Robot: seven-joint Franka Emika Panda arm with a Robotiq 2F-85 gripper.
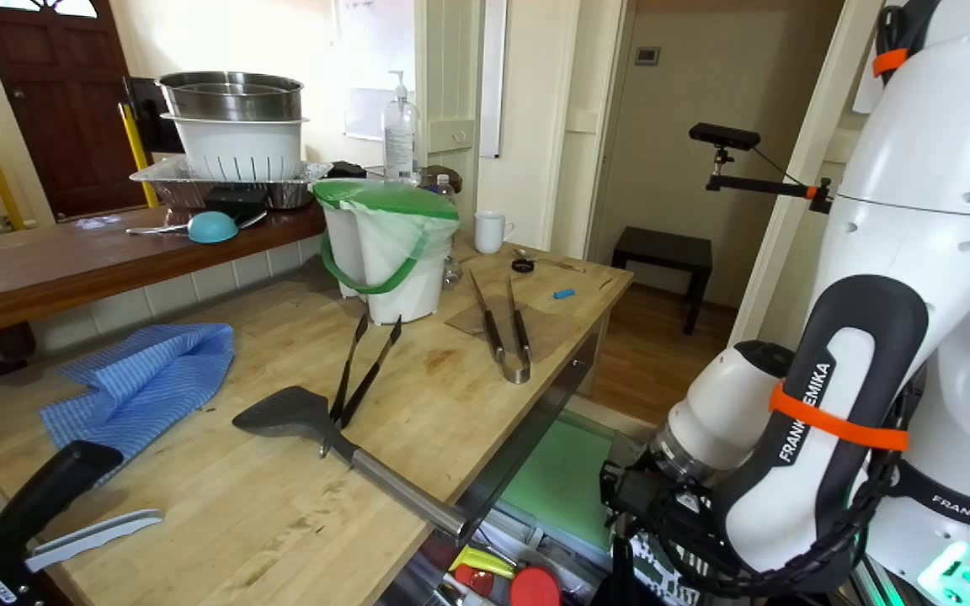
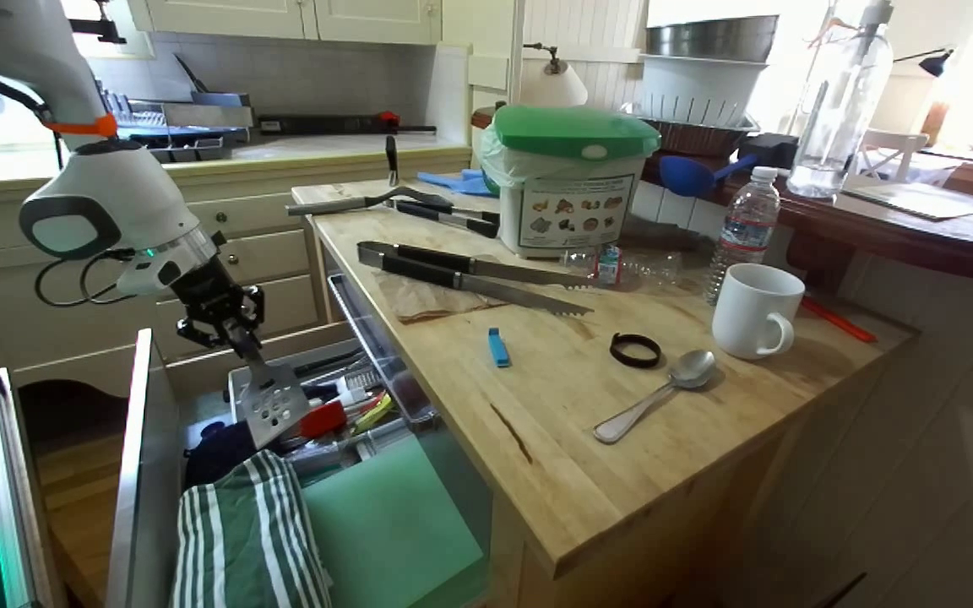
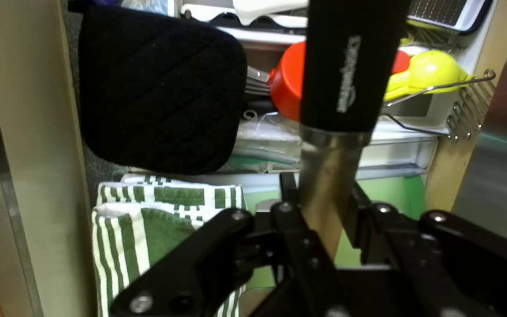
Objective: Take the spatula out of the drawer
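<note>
Wrist view: end effector (image 3: 324, 196) holds one spatula (image 3: 339, 110).

FREE: air above green liner (image 2: 402, 507) in drawer (image 3: 42, 132) | IN WAY: worktop (image 2: 554, 367) one side; drawer front (image 2: 144, 439) opposite; broad dark spatula (image 1: 367, 467) jutting past the worktop

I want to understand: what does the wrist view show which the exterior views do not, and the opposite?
Only the wrist view shows the lettering on the black handle of the spatula.
Only the exterior views show the white mug, the green-lidded bucket and the blue cloth.
All share the gripper, the drawer, its green liner and the striped cloth.
</note>
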